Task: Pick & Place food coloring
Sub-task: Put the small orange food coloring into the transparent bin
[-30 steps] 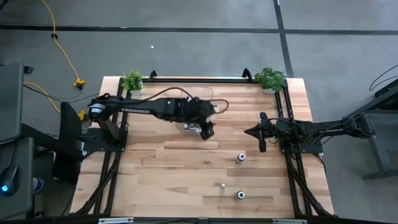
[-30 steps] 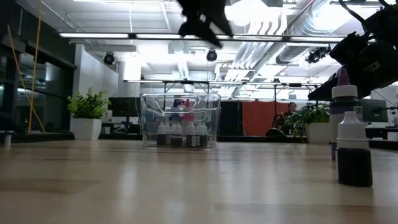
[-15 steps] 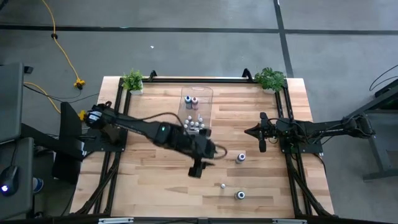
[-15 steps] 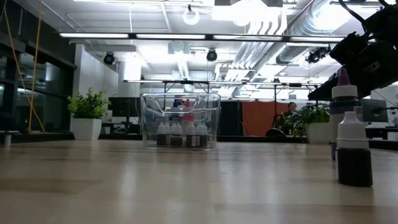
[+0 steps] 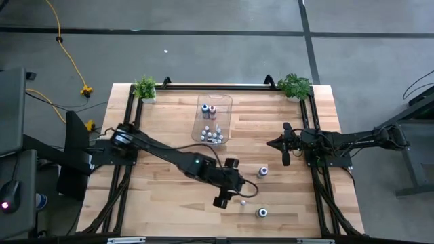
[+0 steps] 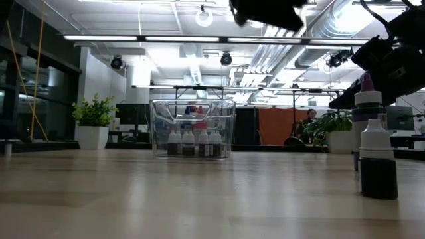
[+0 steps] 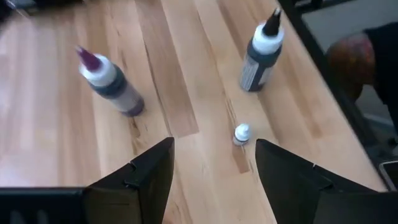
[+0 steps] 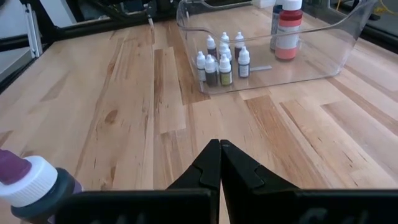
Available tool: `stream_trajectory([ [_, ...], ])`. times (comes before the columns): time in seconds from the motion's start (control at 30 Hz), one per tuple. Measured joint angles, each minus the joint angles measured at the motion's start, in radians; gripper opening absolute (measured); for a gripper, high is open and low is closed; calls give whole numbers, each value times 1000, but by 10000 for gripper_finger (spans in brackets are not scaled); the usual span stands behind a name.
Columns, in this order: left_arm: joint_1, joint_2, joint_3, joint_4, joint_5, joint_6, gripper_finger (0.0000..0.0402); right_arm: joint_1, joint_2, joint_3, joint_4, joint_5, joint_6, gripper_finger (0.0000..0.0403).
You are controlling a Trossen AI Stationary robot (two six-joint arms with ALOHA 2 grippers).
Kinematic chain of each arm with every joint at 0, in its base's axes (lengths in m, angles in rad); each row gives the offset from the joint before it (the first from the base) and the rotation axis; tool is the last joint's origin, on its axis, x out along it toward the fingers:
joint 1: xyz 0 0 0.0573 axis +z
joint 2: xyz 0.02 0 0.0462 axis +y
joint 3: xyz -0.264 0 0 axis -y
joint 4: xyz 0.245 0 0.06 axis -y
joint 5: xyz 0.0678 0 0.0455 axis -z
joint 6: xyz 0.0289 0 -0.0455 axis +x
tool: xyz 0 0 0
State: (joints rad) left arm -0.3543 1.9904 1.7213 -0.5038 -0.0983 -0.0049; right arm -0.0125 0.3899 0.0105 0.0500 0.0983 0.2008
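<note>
Three bottles stand upright on the table toward its near right. One has a purple tip [image 5: 262, 172] [image 7: 112, 84], one is tiny with a white cap [image 5: 243, 202] [image 7: 241, 132], and one is dark-bodied [image 5: 262, 213] [image 7: 260, 53]. My left gripper [image 5: 224, 200] [image 7: 214, 168] is open and hovers above the table just left of the tiny bottle, touching nothing. Several more small bottles [image 8: 221, 59] and two larger ones [image 8: 287, 28] stand in the clear bin [image 5: 213, 118]. My right gripper [image 5: 285, 157] [image 8: 219, 149] is shut and waits at the right side.
Two small potted plants [image 5: 144, 88] [image 5: 294, 85] stand at the far corners. A black frame rail [image 5: 203, 86] runs along the far edge. Bare wood lies between the bin and the loose bottles and across the near left of the table.
My left arm has swung away from the bin, toward the table's near edge and somewhat right, and now stands beside the tiny bottle. The bin and the three loose bottles have stayed put.
</note>
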Motion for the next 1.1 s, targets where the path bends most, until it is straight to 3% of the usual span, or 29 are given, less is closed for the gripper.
stream_trajectory([
  [0.17, -6, 56, 0, -26, 32, -27, 217, 0, 9, 0, -1, 0, 0, 0],
  [0.5, -40, 67, -8, 6, -17, 10, 217, 0, 9, 0, -1, 0, 0, 0],
  [1.1, -25, 189, -7, 139, 90, 92, 217, 0, 8, 0, -1, 0, 0, 0],
])
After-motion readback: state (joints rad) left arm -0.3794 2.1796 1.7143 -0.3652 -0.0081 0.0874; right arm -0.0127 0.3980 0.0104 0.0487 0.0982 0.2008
